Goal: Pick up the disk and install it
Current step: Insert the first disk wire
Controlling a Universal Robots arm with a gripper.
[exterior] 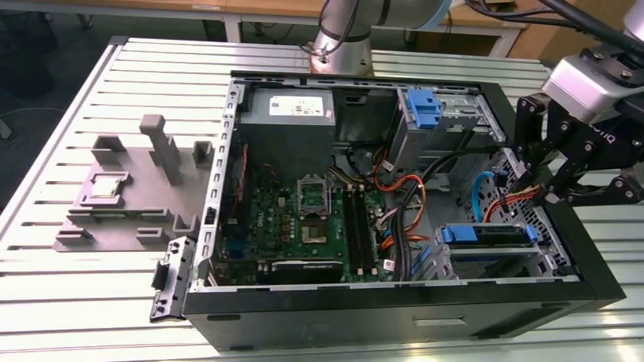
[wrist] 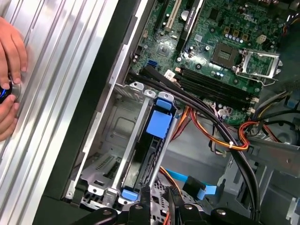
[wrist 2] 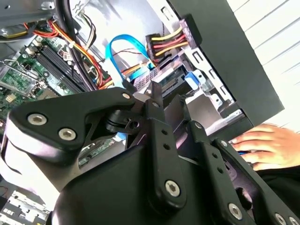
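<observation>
Flat blue-plastic-framed disk [wrist: 158, 123] seated in grey sheet-metal bay [wrist: 112, 140].

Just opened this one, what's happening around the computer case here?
A robot arm's tool hangs over the open computer case at the exterior view's right, just above the drive bay. The disk in its blue carrier sits in that bay, under the tool. In the first wrist view a person's hand rests on the slatted table beside the case.

Arm [exterior: 342, 34] aloft, jaws pointed downward
</observation>
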